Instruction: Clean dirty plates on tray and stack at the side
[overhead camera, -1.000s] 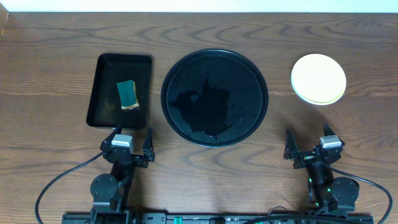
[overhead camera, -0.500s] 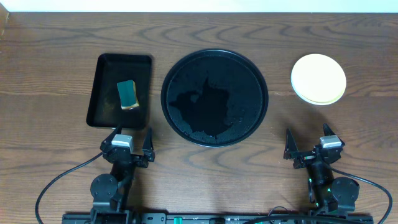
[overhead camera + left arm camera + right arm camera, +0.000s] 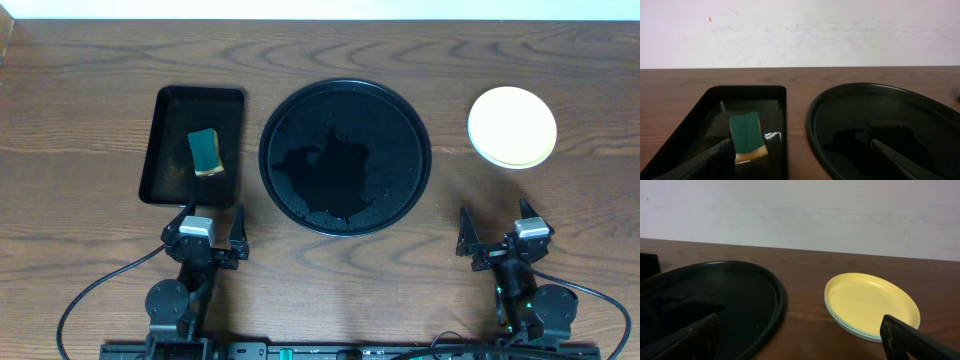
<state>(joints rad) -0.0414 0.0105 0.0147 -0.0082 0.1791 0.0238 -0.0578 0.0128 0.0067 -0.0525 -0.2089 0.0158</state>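
Plates (image 3: 512,127) lie beyond both hands. Nearest: left hand (image 3: 213,214) and right hand (image 3: 493,216), fingers apart, gripping nothing. Farther along the bench (image 3: 80,100): round tray (image 3: 400,120) at centre, rectangular tray (image 3: 160,120) bearing a green sponge (image 3: 206,152) at left, plates stacked at right, yellow uppermost.

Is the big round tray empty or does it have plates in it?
Empty. The tray's black floor is bare; the plates sit stacked beside it, yellow on top.

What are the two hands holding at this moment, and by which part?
Nothing is held. The left hand and the right hand are both open and empty; the sponge lies in the rectangular tray.
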